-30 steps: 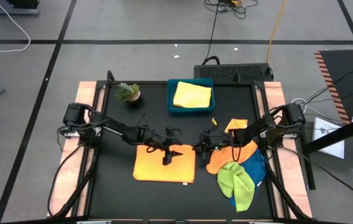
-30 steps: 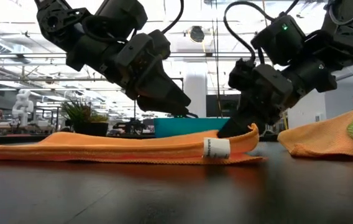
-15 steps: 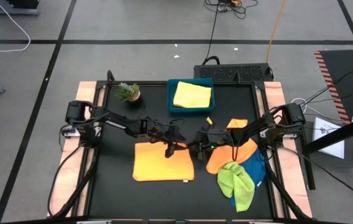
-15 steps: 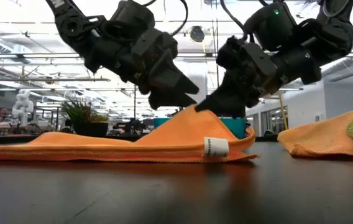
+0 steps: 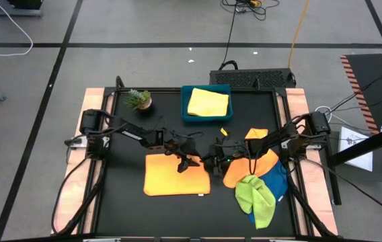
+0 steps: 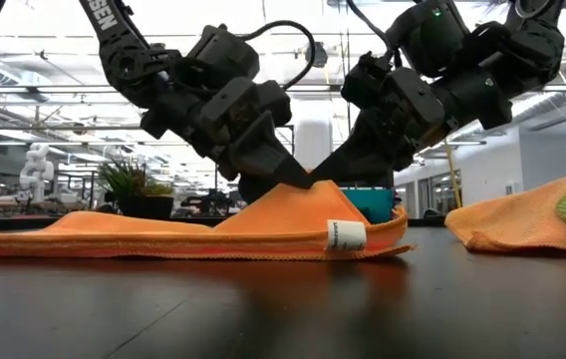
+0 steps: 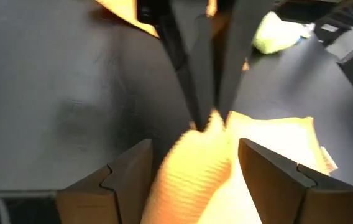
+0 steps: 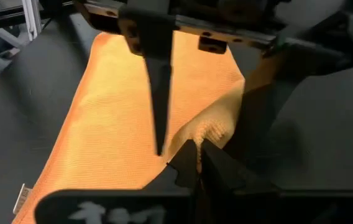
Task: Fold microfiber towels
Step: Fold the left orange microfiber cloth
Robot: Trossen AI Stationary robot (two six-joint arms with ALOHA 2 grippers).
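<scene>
Orange microfiber, finely ribbed and soft, is lying spread as a near-square towel [image 5: 177,183] on the matte black table [image 5: 120,202], with a white care tag [image 6: 347,236] sticking out at its front hem. The right gripper [image 8: 195,160] is pinching a small peak of this cloth at its far right corner, fingers pressed tight together on the fabric, so the corner is rising into a tent shape in the low view. The left gripper [image 7: 192,171] is hanging just above that same peak with its fingers spread wide on either side of it, not closing on anything. To the right, a second orange towel [image 5: 235,171] is lying crumpled under a bunched lime green towel [image 5: 257,198] and a blue towel [image 5: 277,187]. At the back, a yellow towel [image 5: 208,102] is sitting folded inside a teal rectangular tray [image 5: 185,107], beside a small potted plant [image 5: 139,100]. Light wooden strips are edging the table, which is standing on grey carpet with black lines and loose cables.
</scene>
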